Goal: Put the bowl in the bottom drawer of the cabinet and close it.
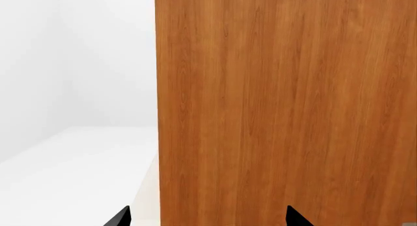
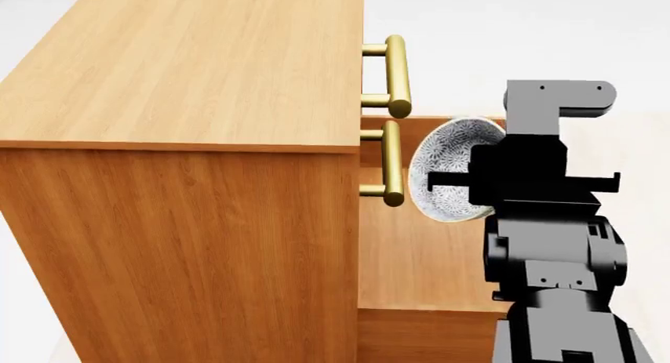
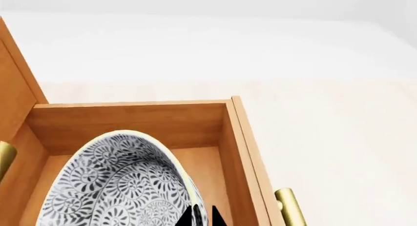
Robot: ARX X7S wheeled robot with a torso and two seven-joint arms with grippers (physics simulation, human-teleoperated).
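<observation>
The bowl (image 2: 440,163), white with a grey-blue floral pattern, hangs tilted on its edge over the open bottom drawer (image 2: 419,261) of the orange-brown cabinet (image 2: 188,73). My right gripper (image 2: 466,179) is shut on the bowl's rim. In the right wrist view the bowl (image 3: 111,187) fills the space above the drawer's box (image 3: 130,123), with the right gripper (image 3: 205,217) pinching its rim. My left gripper (image 1: 208,218) is open and faces a flat wood panel of the cabinet (image 1: 286,109), with nothing between its fingertips.
Two brass bar handles (image 2: 396,77) (image 2: 393,163) of the upper drawers jut out just left of the bowl. The bottom drawer's own brass handle (image 3: 290,206) sits on its front. Pale floor (image 3: 339,138) surrounds the cabinet.
</observation>
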